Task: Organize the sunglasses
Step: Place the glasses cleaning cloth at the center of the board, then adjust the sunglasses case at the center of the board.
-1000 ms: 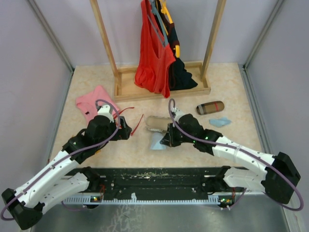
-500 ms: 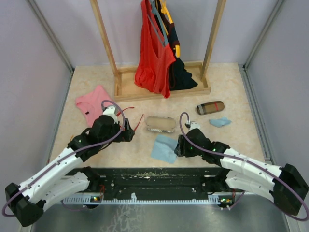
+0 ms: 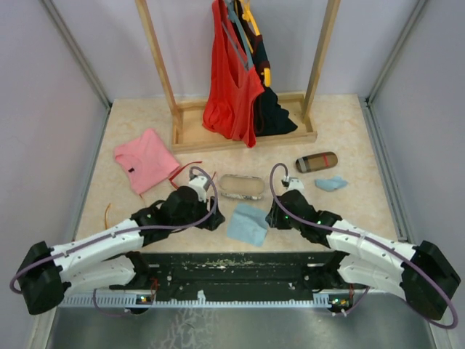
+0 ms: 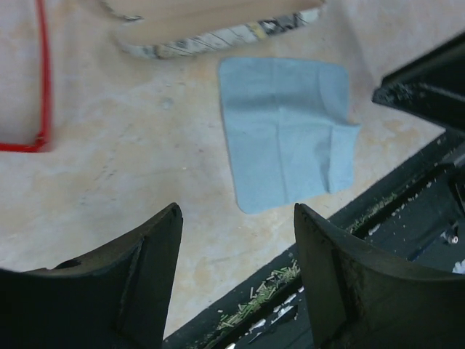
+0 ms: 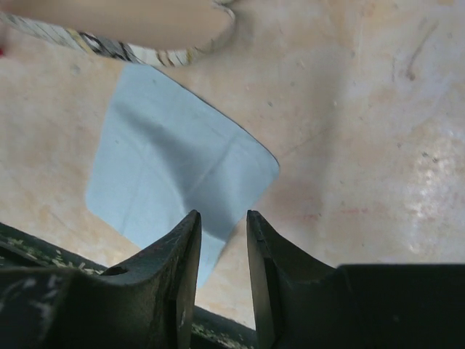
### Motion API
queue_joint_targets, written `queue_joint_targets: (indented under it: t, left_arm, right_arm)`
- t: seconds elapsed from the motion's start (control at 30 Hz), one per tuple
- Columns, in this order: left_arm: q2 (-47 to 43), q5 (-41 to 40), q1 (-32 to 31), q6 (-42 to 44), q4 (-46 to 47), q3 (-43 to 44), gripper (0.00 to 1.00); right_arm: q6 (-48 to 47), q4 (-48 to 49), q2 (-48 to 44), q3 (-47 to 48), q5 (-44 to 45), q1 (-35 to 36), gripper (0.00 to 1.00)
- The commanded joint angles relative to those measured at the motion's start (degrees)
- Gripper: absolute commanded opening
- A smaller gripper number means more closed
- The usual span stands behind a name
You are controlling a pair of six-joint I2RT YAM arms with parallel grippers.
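Only a thin red piece of the sunglasses (image 3: 179, 171) shows past my left arm, next to the pink garment; a red arm (image 4: 43, 80) runs down the left edge of the left wrist view. An open oblong case (image 3: 242, 187) lies mid-table, with a light blue cloth (image 3: 248, 223) flat in front of it. My left gripper (image 3: 216, 218) stands open and empty just left of the cloth (image 4: 287, 131). On the other side, my right gripper (image 3: 270, 217) hangs low over the cloth's right corner (image 5: 174, 174), its jaws a narrow gap apart with nothing pinched.
A brown case with a red stripe (image 3: 316, 161) and a small blue cloth (image 3: 331, 183) lie at the right. A pink garment (image 3: 145, 158) lies at the left. A wooden rack (image 3: 247, 134) with hanging clothes stands at the back. The black rail (image 3: 232, 265) runs along the near edge.
My left gripper left the sunglasses and swung right and nearer, up to the cloth, its jaws narrowing. My right gripper drew back from the case, opened, then narrowed; the cloth lies flat.
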Motion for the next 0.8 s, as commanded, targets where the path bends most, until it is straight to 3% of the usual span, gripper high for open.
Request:
queue_joint_targets:
  t: [0.0,0.27,0.43,0.77]
  left_arm:
    - [4.3,-0.64,-4.08,-1.06,12.9,-2.17,0.67]
    - [14.3,-4.07,-4.1,0.07,20.79,-0.14,0.64]
    - [21.84,-7.53,-3.69,1.84,19.54,4.71,0.61]
    - [30.85,-6.38,-1.39,3.33,21.16,8.48,0.58]
  right_arm:
    - [-0.32,15.88,-1.12,-2.07,-5.27,-2.96,0.3]
    - [-1.63,23.31,4.47,-1.31,-11.18,-5.84,0.28]
    - [-2.33,24.9,10.11,1.2,-10.91,-6.02,0.27]
    - [-3.71,29.13,18.74,5.03,-11.6,-9.31,0.24]
